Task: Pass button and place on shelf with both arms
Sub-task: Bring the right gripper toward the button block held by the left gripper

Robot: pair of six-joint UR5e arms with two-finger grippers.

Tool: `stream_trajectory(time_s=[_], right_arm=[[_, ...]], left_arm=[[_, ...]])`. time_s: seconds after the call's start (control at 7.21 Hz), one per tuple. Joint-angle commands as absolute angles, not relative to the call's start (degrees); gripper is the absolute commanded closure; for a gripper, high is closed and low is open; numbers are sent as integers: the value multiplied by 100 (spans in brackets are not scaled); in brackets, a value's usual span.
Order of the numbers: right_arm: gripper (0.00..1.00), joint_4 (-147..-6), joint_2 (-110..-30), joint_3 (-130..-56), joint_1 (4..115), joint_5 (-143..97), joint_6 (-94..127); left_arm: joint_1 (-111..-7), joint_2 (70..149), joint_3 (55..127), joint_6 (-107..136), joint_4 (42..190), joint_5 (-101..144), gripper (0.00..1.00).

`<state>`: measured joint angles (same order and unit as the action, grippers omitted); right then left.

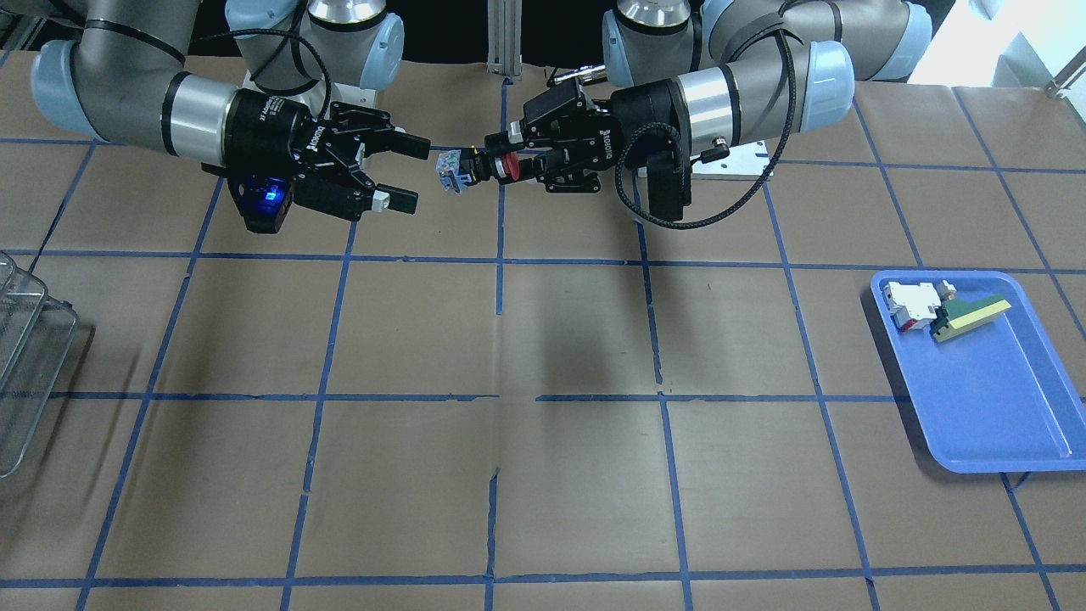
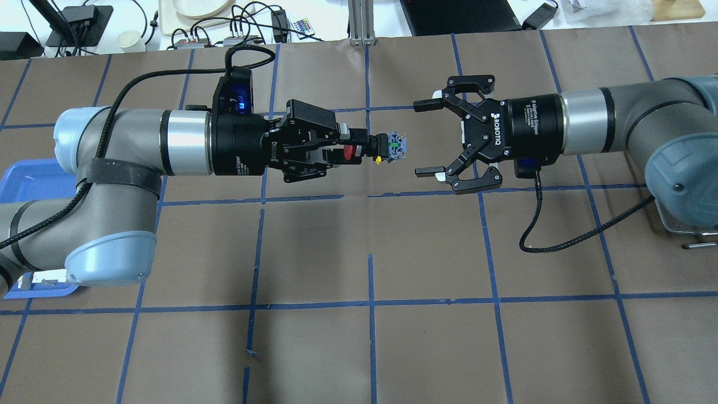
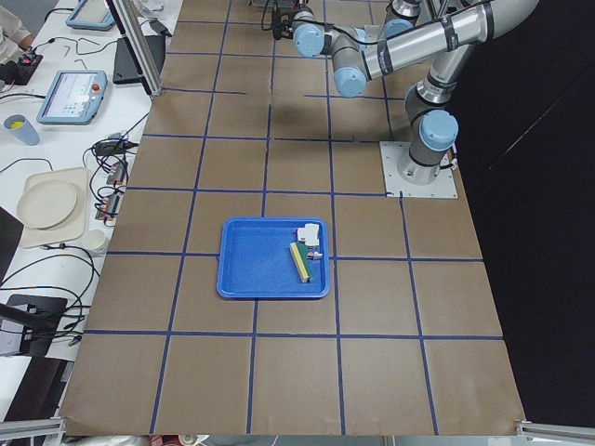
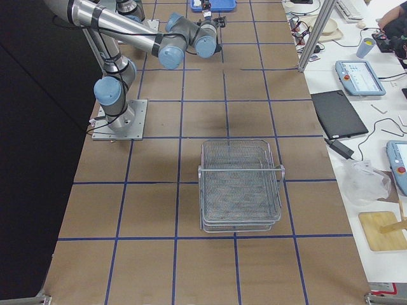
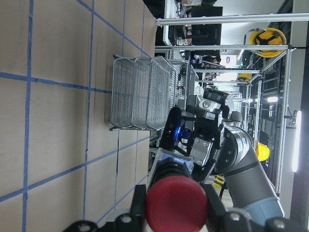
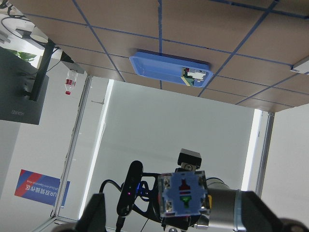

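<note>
On my overhead view, the far left edge shows a corner of the blue plastic tray [image 2: 22, 179], mostly hidden behind the left arm [image 2: 112, 168]. In it, a white-and-red block [image 1: 909, 305] lies touching a green-and-yellow wedge [image 1: 971, 316] at one end.

Moving right, the left gripper [image 2: 353, 150] lies level above the table [image 2: 370, 252], which is covered in matt brown paper with a blue tape grid. Its fingers are pinched on the button [image 2: 373, 147] at the round, glossy red cap. The black cylindrical body and pale, squarish end stick out towards the other arm.

Next comes a short open gap with nothing in it. Beyond that, the right gripper [image 2: 424, 138] faces the button's end, its black fingers spread wide and apart from it. A black cable [image 2: 561, 235] loops down from its wrist.

The shelf [image 4: 241, 187], a silver wire-mesh rack with rounded corners, stands on the table well apart on the robot's right. In the overhead view, the right arm [image 2: 645, 129] largely blocks it.
</note>
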<state>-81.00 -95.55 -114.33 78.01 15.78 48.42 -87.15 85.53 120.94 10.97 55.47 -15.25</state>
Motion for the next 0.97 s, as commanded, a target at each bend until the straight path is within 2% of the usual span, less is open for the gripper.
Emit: stream_trajectory(time_s=[0.0, 0.83], right_arm=[[0, -7937, -9571, -11452, 7822, 1722, 4887], [1, -7954, -9589, -11540, 8173, 1696, 4878]], left_arm=[[-8719, 8569, 12094, 1099, 5546, -1547, 99], [-8719, 8596, 12103, 1099, 5520, -1600, 99]])
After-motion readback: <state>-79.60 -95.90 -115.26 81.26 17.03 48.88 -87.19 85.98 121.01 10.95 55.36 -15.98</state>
